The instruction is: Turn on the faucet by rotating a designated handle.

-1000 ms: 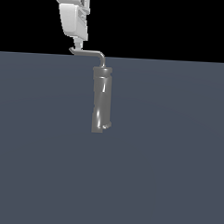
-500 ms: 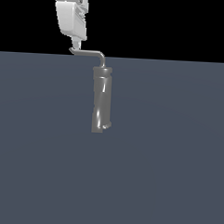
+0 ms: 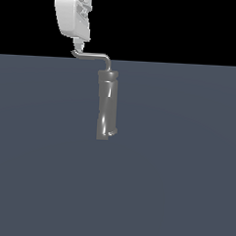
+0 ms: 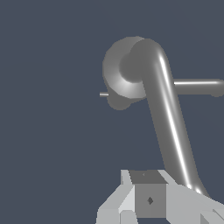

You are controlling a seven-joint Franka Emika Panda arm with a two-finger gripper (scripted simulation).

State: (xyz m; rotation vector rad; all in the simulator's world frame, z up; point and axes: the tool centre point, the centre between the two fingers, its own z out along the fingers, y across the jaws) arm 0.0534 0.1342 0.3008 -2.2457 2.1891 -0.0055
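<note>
The claw [image 3: 78, 45] sits right at the upturned tip of the handle [image 3: 94, 55]; I cannot tell whether it is clenched. Perched so near the end, it could slip off while the faucet [image 3: 106, 109] stays unturned.

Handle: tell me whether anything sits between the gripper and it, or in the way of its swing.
Nothing visible does. The gripper is right at the tip of the handle, above the faucet. Whether they touch cannot be told. Around the handle, both views show only the bare grey surface.
</note>
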